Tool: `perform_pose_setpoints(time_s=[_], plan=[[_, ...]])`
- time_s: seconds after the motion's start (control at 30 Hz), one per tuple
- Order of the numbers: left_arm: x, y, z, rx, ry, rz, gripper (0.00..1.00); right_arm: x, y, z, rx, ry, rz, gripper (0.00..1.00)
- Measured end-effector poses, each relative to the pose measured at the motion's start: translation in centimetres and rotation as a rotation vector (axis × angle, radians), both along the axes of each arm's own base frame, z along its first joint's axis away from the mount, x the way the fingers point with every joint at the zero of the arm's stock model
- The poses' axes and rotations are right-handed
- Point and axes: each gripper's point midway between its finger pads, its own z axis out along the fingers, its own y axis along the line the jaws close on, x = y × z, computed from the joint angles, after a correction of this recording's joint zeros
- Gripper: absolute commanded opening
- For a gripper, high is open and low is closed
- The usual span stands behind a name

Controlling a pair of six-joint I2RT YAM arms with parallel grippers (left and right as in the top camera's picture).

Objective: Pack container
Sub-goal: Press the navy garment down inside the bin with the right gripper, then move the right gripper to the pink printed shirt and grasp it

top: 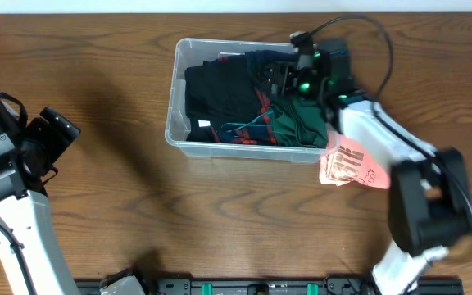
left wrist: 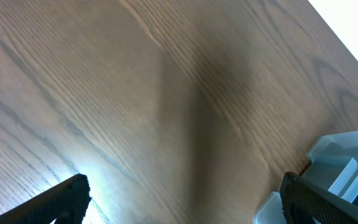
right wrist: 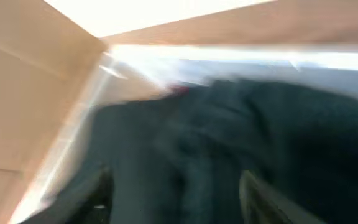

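Observation:
The clear plastic container [top: 173,123] stands at the back middle of the table. It holds dark clothes: a black garment [top: 220,94] on the left and a green one with red stripes [top: 297,127] on the right. My right gripper [top: 279,79] hangs over the container's right half. In the blurred right wrist view its fingers [right wrist: 176,199] are spread apart just above the dark clothes [right wrist: 229,137], beside the container wall [right wrist: 92,106]. My left gripper [top: 62,135] is open and empty over bare table at the far left. In the left wrist view its fingers [left wrist: 185,202] frame the wood, with a container corner [left wrist: 347,155] at the right.
A pink printed packet [top: 351,165] lies on the table just outside the container's front right corner, under my right arm. A black rail [top: 252,287] runs along the front edge of the table.

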Motion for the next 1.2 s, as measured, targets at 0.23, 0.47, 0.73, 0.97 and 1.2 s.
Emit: perform_pose_setpoints(time_s=[0.23,0.47,0.73,0.97,1.2], plan=[[0.0,0.0,0.0,0.0,0.0,0.0,0.98,-4.3,-13.3,12.5,0.043,-0.056,-0.222,0.76],[0.0,0.0,0.0,0.0,0.0,-0.001,0.98,-8.8,-30.0,5.5,-0.077,0.284,-0.653,0.89],[0.0,0.0,0.0,0.0,-0.001,-0.001,0.98,-14.4,-35.2,-6.7,-0.145,0.744,-0.667,0.89],[0.0,0.0,0.0,0.0,0.0,0.0,0.98,-16.1,-33.9,-13.1,-0.151,0.922,-0.508,0.84],[0.0,0.0,0.0,0.001,-0.001,0.0,0.98,-16.0,-32.2,-16.1,-0.156,0.967,-0.412,0.83]])
